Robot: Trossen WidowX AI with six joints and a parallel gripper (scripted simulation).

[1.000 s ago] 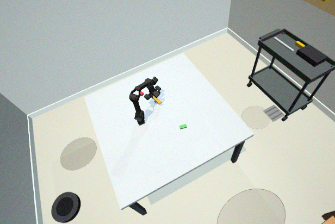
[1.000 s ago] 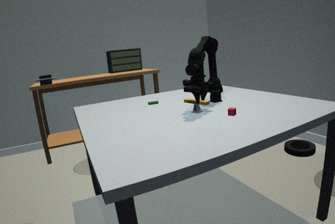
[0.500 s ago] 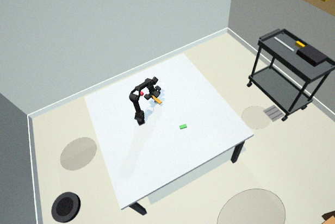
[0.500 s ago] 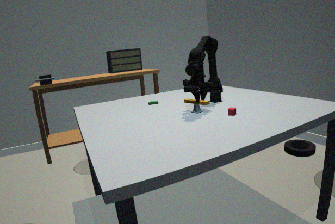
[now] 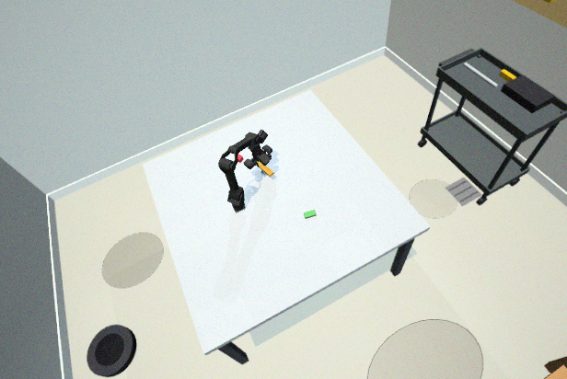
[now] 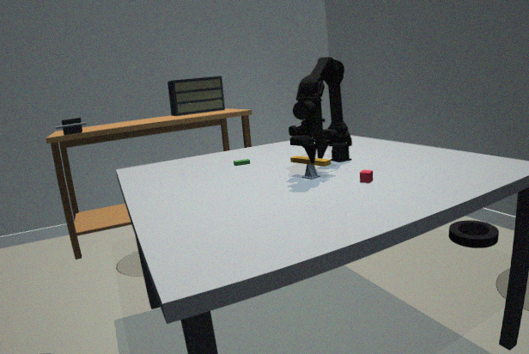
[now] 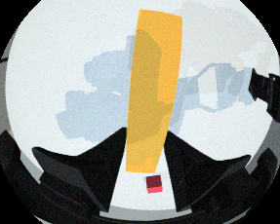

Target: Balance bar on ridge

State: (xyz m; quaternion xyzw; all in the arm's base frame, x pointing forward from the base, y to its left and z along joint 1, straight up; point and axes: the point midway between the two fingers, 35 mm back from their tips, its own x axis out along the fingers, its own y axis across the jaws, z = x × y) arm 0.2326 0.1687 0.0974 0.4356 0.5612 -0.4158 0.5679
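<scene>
The orange bar (image 5: 266, 168) (image 6: 298, 159) (image 7: 156, 73) lies across the top of the small grey ridge (image 6: 311, 172), with both ends clear of the table (image 5: 322, 147) (image 6: 240, 215). It looks about level in the exterior view, with perhaps a slight slope. My gripper (image 6: 316, 160) (image 7: 146, 130) points down over the bar, one finger on each side of it. The fingers are open just wider than the bar, with very thin gaps in the wrist view. The bar hides the ridge in the wrist view, and contact at the ridge top is too small to see surely.
A red cube (image 5: 240, 158) (image 6: 366, 176) (image 7: 154, 183) stands on the table near the bar, beyond its near end in the wrist view. A small green block (image 5: 310, 214) (image 6: 241, 162) lies farther off on the table.
</scene>
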